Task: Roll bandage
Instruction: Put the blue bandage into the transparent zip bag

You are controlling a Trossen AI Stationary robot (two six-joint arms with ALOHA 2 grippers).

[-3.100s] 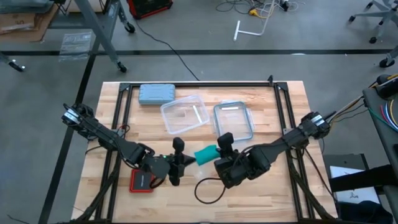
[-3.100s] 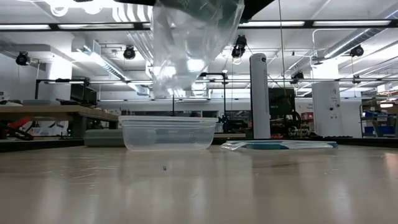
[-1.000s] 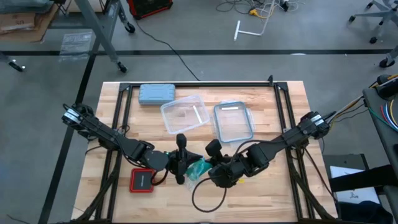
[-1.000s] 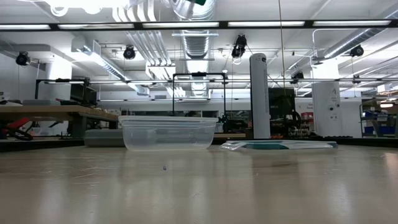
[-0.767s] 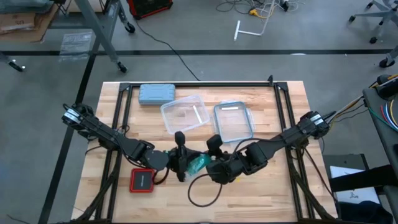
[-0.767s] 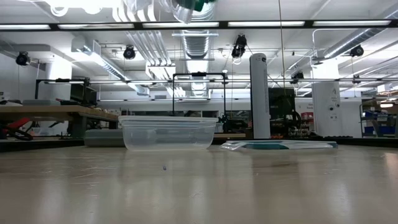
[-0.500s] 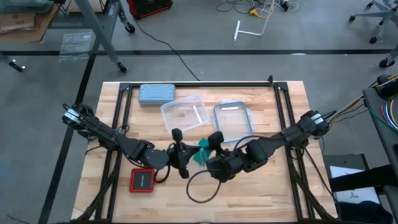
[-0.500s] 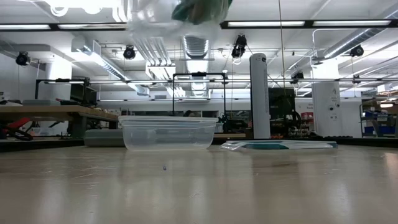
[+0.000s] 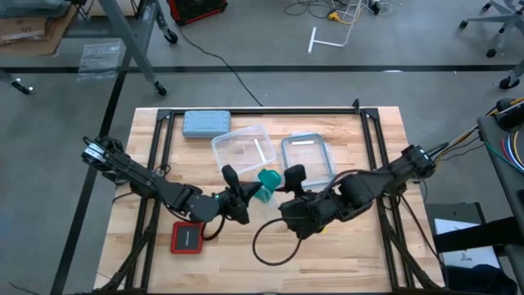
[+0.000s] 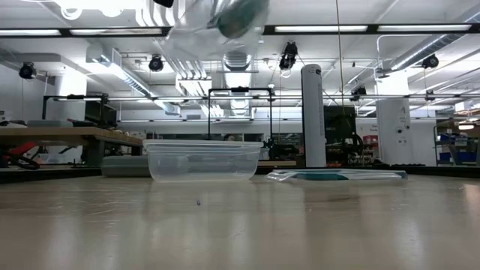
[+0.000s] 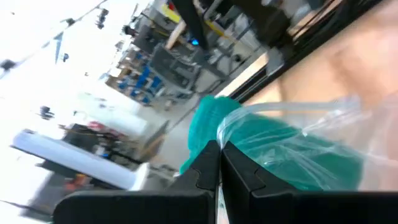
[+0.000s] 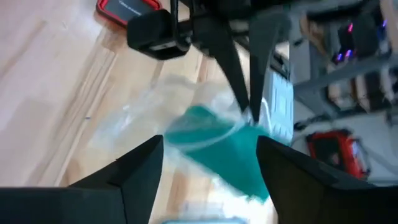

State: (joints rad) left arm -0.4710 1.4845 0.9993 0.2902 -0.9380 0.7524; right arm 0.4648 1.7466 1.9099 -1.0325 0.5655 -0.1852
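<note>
The teal bandage [image 9: 268, 179] sits bunched inside a clear plastic bag [image 11: 323, 143], held in the air over the table's middle. One teal end [image 11: 208, 121] sticks out past the bag's edge. My left gripper [image 9: 248, 195] is shut on the bag. My right gripper [image 12: 211, 165] is open just to the right of it, one finger on either side of the bag and bandage [image 12: 217, 140], touching neither as far as shows. In the low view the bag [image 10: 217, 22] hangs at the top, clear of the table. My left gripper pinches the clear bag's edge [image 11: 229, 132] between its two shut fingers, right where the teal bandage end pokes out. The fingers come level from the table's left. Bag and bandage are lifted clear of the table, and the bag bulges beyond the fingertips.
A grey-blue case [image 9: 205, 123] lies at the far left. A clear tub [image 9: 242, 152] and its lid [image 9: 308, 160] lie just beyond the grippers. A red-and-black device [image 9: 187, 238] sits near left, and a black cable loop [image 9: 274, 242] lies in front.
My left gripper has carried the bag and bandage toward the table's far edge, still shut on the bag. My right gripper has gone the same way and shifted a little toward the right edge. The bag now shows lower in the low view.
</note>
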